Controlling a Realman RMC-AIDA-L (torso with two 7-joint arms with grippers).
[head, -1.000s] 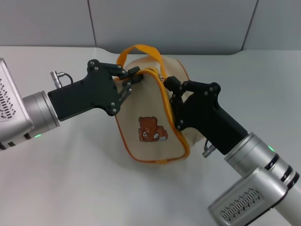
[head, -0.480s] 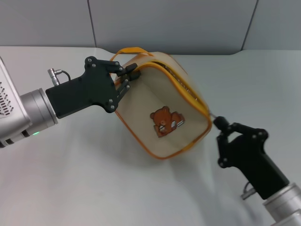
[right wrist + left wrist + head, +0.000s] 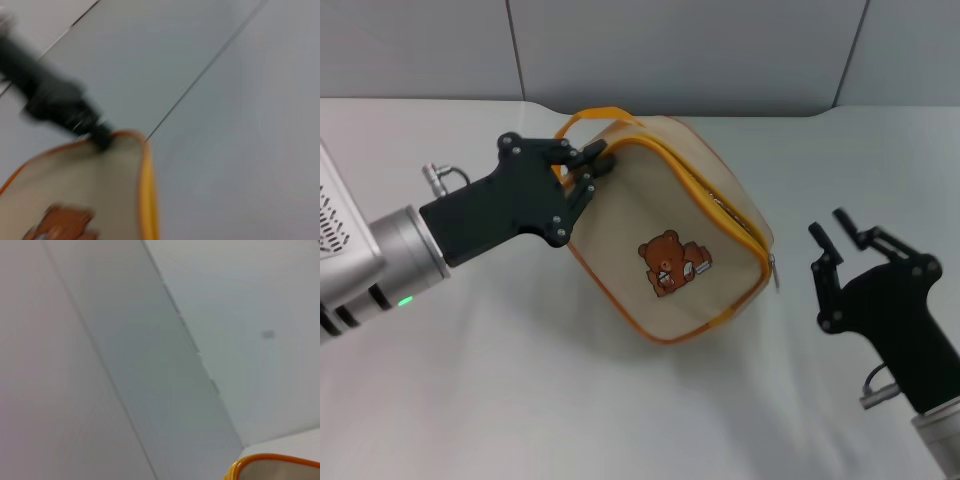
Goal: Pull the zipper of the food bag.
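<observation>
- Table, pale grey and plain, carries the food bag; a grey panelled wall rises behind it.
- Between the bag and the right gripper lies bare tabletop; nothing stands in the way there.
- Left gripper reaches in from the robot's left, its black fingers pinched together on the bag's upper corner, just beneath the orange strap loop.
- Right gripper sits off the bag on the robot's right, fingers nearly closed and holding nothing.
- Food bag is beige and boxy with orange piping, tilted, its brown bear print facing the head camera.
- Zipper runs along the bag's upper edge; its small silver pull tab hangs at the corner nearest the right gripper.
</observation>
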